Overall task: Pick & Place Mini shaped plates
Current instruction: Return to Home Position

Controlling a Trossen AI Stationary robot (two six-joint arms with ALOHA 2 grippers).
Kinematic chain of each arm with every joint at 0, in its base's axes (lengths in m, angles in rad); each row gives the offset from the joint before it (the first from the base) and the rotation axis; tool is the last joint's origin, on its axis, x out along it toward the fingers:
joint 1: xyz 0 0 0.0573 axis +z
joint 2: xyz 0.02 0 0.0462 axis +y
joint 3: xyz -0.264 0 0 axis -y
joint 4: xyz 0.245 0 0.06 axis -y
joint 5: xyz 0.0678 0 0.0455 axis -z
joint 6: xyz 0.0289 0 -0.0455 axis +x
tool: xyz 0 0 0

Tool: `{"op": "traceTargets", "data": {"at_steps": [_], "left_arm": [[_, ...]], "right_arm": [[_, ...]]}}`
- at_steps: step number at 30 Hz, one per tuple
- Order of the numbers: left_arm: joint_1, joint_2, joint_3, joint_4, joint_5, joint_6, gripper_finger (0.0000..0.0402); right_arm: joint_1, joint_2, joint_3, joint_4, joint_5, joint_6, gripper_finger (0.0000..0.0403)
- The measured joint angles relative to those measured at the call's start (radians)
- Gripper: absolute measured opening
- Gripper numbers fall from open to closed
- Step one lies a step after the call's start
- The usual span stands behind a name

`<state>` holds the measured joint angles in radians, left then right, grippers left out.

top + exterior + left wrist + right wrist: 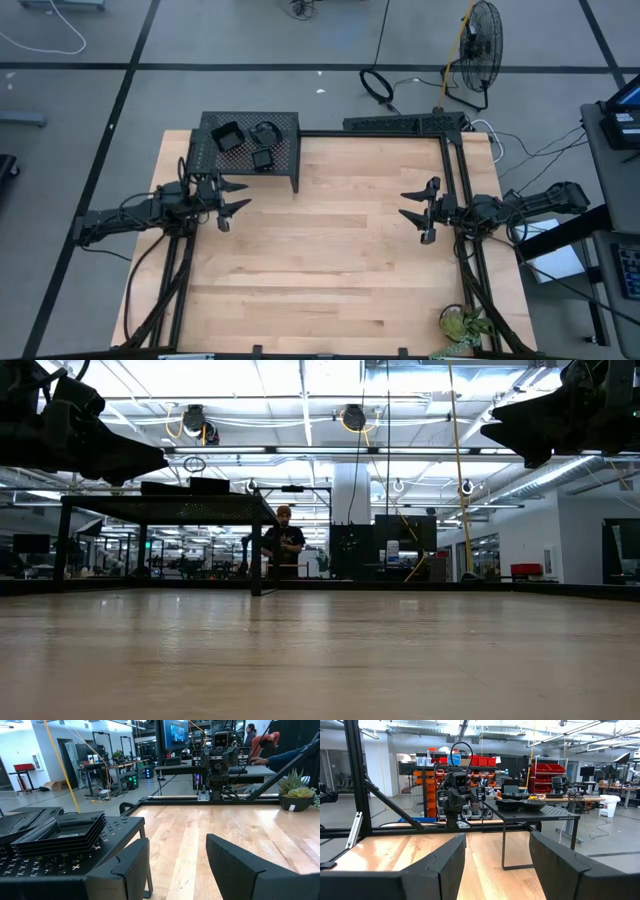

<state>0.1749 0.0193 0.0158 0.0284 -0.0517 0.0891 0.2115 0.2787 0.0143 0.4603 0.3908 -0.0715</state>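
outlines hard to read against dark mesh: mini shaped plates [226, 137] atop rack [285, 165]. left gripper [240, 196] just beside rack, right gripper [404, 205] well apart from it; both fingers wide, empty.

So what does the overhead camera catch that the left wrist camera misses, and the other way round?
Only overhead: the whole table at once and a floor fan beyond it. Only the left wrist: the square plates side-on as stacked layers, and a person in the room behind. Both: the mesh rack, the plant, the open left claw, the right arm opposite.
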Motion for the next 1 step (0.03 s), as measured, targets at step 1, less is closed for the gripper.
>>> {"op": "traceTargets", "data": {"at_steps": [1], "left_arm": [[0.000, 0.000, 0.000, 0.000, 0.000, 0.000, 0.0198]], "right_arm": [[0.000, 0.000, 0.000, 0.000, 0.000, 0.000, 0.0208]]}}
